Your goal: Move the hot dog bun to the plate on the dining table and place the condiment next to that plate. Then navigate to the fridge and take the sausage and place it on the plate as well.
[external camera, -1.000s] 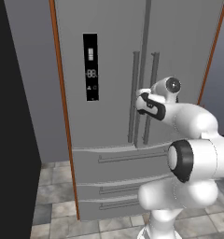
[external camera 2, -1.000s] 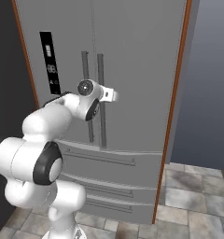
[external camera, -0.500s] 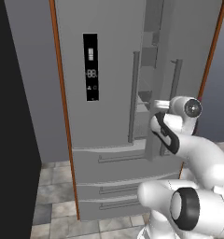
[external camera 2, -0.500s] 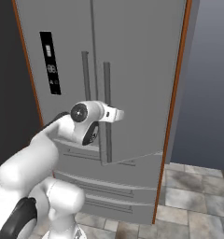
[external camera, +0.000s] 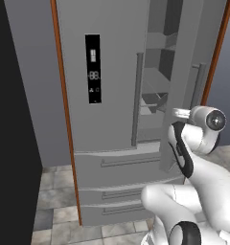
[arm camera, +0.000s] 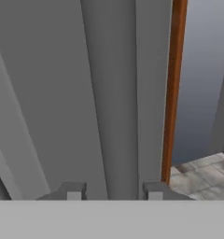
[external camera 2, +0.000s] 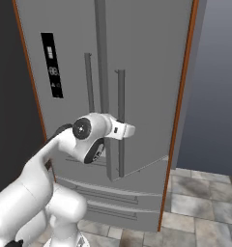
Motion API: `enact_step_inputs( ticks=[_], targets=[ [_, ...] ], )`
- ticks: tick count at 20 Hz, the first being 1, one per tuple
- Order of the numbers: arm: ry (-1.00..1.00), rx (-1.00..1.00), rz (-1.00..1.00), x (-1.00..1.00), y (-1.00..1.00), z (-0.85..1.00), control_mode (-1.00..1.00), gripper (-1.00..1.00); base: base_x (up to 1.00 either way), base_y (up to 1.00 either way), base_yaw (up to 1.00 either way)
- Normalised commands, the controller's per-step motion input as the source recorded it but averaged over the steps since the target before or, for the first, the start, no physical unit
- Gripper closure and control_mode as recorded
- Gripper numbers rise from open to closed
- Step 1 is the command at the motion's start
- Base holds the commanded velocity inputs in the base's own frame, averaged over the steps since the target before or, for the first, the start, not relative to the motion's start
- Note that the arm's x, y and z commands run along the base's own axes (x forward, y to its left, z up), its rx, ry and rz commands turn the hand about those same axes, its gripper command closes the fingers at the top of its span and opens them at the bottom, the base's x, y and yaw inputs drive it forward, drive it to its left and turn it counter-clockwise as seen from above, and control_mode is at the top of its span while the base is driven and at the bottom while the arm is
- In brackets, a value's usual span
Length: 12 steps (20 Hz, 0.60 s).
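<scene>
1. Fridge [external camera: 112,72] right door swung partly open; grey shelves [external camera: 157,72] visible inside.
2. Gripper [arm camera: 111,190] astride the door handle [arm camera: 111,116], fingers [arm camera: 73,190] either side; clamped or slack, cannot tell.
3. Tiled floor [external camera 2: 205,202] lower right.

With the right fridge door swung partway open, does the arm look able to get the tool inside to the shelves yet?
Probably not yet. The fridge's right door stands only partly open, and the tool sits at that door's outer face, straddling its handle. The gap to the shelves looks narrow; the sausage can't be made out.
</scene>
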Motion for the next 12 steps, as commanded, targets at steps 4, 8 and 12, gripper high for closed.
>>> enact_step_inputs(
  ticks=[4,8,12],
  targets=[
    [0.01,-0.06,0.0,-0.52,0.15,0.25,-1.0,-1.0,0.0,0.0,0.0],
    [0.01,-0.09,0.02,-0.55,0.25,0.49,-1.0,-1.0,0.0,0.0,0.0],
    [0.02,-0.08,0.0,-0.48,0.37,0.7,-1.0,-1.0,0.0,0.0,0.0]
  ],
)
